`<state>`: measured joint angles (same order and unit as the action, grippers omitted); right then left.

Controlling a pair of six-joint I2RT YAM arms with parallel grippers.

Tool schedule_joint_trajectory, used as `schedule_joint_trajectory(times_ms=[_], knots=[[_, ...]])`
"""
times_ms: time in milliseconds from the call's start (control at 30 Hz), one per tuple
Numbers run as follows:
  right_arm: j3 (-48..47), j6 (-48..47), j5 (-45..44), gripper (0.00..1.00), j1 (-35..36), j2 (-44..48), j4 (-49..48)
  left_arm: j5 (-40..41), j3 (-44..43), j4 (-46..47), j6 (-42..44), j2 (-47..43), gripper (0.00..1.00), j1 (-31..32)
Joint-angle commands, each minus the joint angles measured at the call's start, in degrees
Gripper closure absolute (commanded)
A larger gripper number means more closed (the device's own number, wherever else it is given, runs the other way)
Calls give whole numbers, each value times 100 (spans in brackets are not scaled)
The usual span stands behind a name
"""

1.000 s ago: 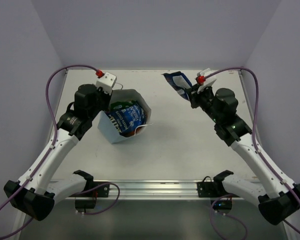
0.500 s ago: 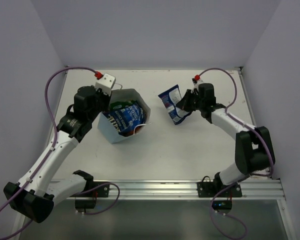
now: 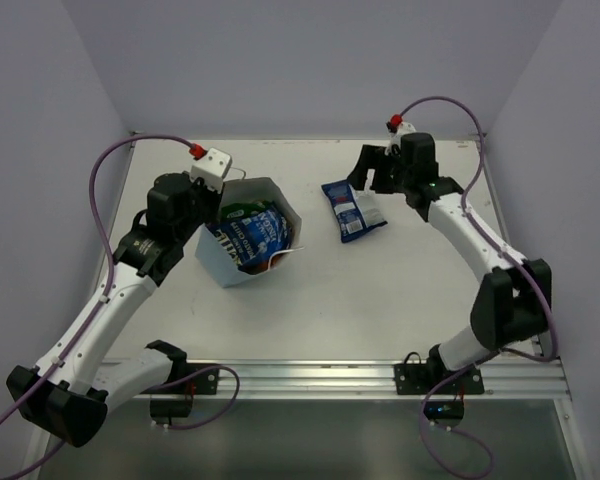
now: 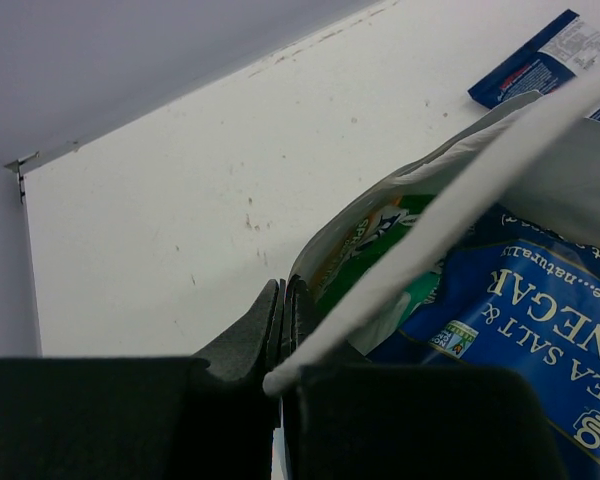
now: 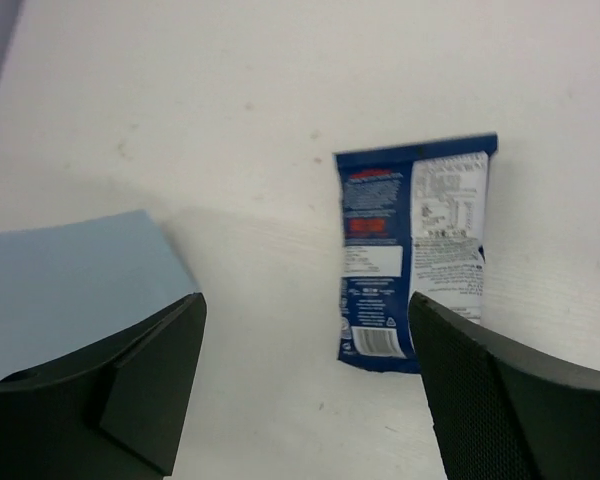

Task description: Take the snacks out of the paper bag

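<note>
Right gripper (image 5: 305,300) was wide open, holding nothing. One dark blue packet (image 5: 415,250) lay flat on the table (image 3: 380,290), back panel up, just ahead of the spread fingers and not touching them. In the top view it sat between that gripper and the paper bag (image 3: 220,262), apart from both.

Left gripper (image 4: 283,300) was clamped shut on the bag's rim at its left side, holding the mouth open. Inside the bag: a second blue packet (image 4: 520,320) marked sea salt and vinegar, with a green packet (image 4: 380,235) just behind it.
</note>
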<state>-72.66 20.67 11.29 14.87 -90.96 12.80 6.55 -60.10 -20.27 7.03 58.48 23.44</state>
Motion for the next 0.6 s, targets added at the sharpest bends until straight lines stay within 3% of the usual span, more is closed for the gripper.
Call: schedule_joint_trajectory(times_ms=[0, 100, 233, 400, 567], knots=[[-686, -1239, -30, 15, 767, 1123, 625, -233, -152, 894, -87, -240, 100, 11], [-1230, -1749, -537, 14, 1733, 1317, 1310, -215, -82, 902, -70, -258, 100, 11], [-1768, -1654, -1102, 14, 2808, 1133, 1787, -198, -64, 876, -96, -267, 100, 11], [-2164, -882, -1979, 13, 3942, 422, 1919, -136, -73, 885, -219, -328, 100, 11], [-2515, 191, -2447, 3, 4313, -378, 2306, -127, -46, 894, -316, -355, 100, 11]])
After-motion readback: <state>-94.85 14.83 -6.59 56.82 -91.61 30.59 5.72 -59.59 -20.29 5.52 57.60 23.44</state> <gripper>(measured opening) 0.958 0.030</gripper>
